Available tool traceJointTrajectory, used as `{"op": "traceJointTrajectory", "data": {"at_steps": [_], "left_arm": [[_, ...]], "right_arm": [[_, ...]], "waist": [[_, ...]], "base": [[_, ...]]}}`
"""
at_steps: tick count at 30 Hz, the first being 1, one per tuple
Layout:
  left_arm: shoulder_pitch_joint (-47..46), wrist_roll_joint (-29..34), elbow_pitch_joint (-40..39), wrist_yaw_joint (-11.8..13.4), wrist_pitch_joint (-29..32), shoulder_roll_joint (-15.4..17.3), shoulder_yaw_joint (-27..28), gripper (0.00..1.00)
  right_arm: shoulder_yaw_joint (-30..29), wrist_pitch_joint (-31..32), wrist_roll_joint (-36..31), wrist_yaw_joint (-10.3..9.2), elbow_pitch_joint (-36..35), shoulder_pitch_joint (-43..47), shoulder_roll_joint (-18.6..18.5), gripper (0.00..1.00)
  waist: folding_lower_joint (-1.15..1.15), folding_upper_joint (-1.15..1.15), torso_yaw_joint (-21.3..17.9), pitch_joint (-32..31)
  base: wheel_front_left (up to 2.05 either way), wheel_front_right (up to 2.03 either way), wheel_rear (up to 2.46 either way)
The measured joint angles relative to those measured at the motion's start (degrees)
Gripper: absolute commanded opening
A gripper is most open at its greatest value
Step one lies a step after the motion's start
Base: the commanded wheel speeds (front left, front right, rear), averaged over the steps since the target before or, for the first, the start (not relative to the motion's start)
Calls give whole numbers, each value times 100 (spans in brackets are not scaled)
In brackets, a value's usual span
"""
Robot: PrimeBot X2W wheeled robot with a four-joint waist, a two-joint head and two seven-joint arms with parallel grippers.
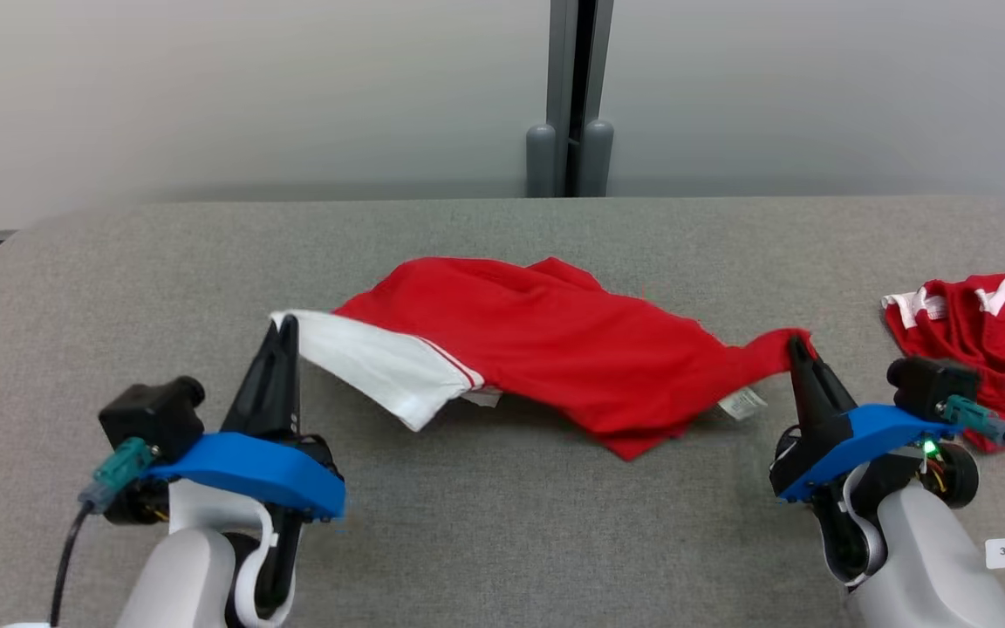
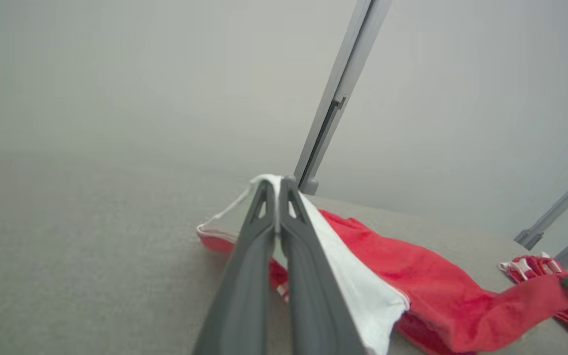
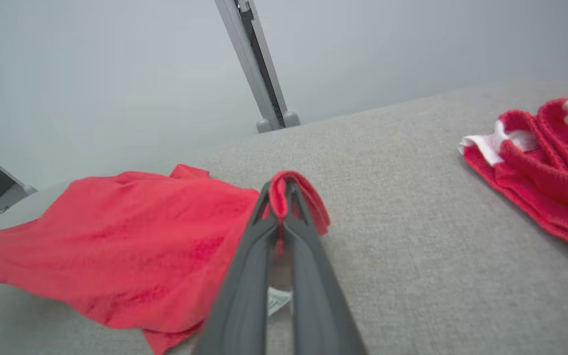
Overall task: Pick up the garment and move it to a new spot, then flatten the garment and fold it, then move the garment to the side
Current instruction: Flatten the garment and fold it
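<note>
Left gripper [image 1: 283, 324] pinches the garment [image 1: 555, 340] at its white sleeve, right gripper [image 1: 797, 344] at its red corner, fingers forward.

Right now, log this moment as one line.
left gripper: shut on garment, white end | right gripper: shut on red end | garment: slung between them over table | other garment: right, apart

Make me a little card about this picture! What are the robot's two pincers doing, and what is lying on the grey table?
left pincer: shut on the white end of the garment
right pincer: shut on the red end of the garment
garment: red and white, stretched between the two pincers, rumpled, not folded
tag: small, white, near the right pincer
other garment: red with white trim, bunched on the robot's right, apart from the held one
table: grey
</note>
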Motion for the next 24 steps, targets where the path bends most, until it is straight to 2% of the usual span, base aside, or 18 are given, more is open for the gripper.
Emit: {"op": "traceJointTrajectory", "data": {"at_steps": [6,15,20,24], "left_arm": [[-259,-57,-1326,10,302,301,180,0],[-1159,147,-3385,142,1176,975,448,0],[-1835,227,-3907,160,1677,1293,556,0],[-2212,268,-3956,91,1972,1471,505,0]], "right_arm": [[88,238,412,0,-1479,332,0,0],[-327,1207,575,0,-4515,754,3,0],[-795,1792,307,0,-5888,814,-2,0],[-1101,2173,132,0,-6481,832,-2,0]], "waist": [[0,0,-77,-272],[-1,0,-275,-559],[-1,0,-370,-573],[-1,0,-420,-507]], "base": [[0,0,0],[0,0,0],[0,0,0],[0,0,0]]}}
